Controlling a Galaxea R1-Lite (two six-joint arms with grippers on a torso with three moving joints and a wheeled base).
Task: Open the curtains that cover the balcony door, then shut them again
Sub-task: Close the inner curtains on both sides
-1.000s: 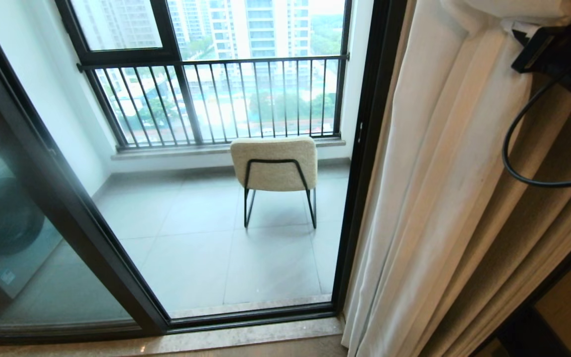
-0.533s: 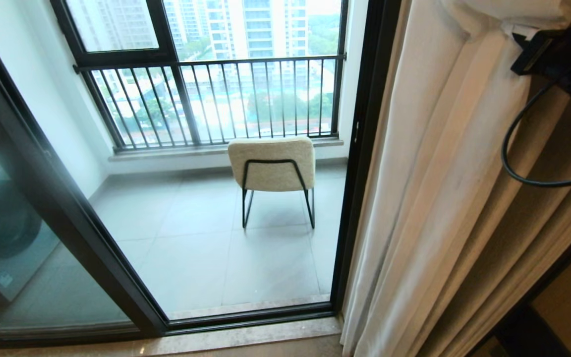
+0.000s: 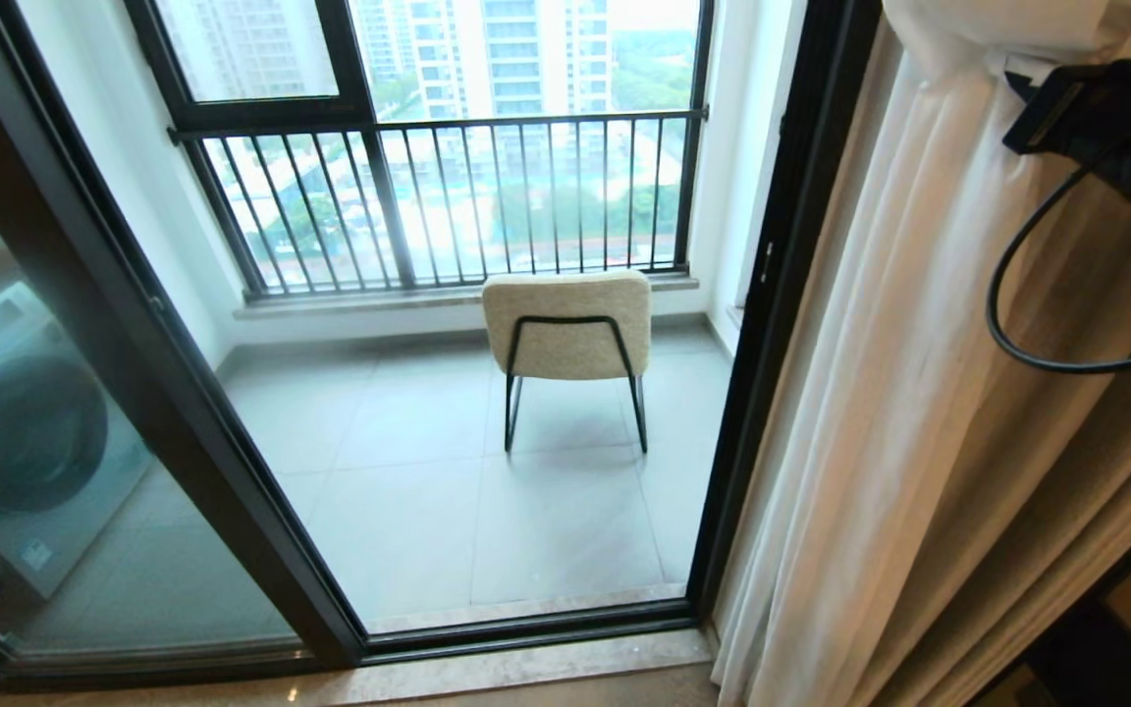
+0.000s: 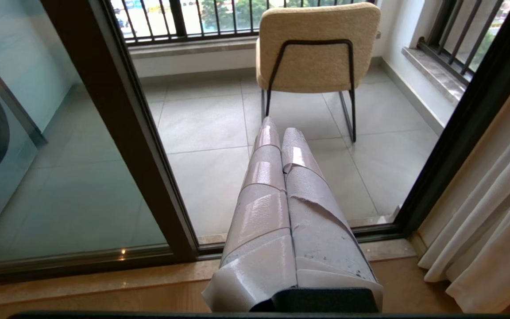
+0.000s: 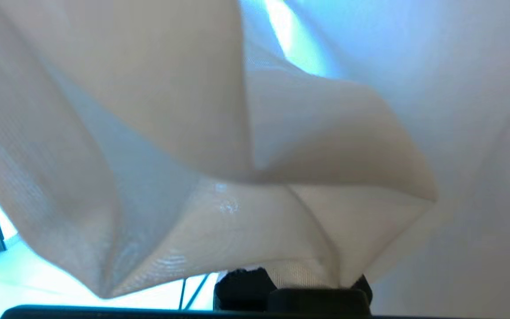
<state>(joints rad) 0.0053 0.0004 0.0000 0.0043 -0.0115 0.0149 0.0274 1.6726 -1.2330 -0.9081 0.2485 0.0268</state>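
The sheer white curtains hang bunched in long folds at the right of the balcony door, whose dark-framed opening stands uncovered. At the top right, my right gripper is shut on a gathered fold of the curtains. In the right wrist view the fabric drapes over the gripper and hides most of its fingers. My left gripper hangs low before the door sill, its taped fingers pressed together and shut on nothing.
A cream chair with black legs stands on the tiled balcony before the black-barred railing windows. A washing machine shows behind the left glass panel. The stone sill runs along the door's foot.
The whole scene has shifted to the right in the head view, so the camera has moved. My right gripper keeps its hold on the curtains.
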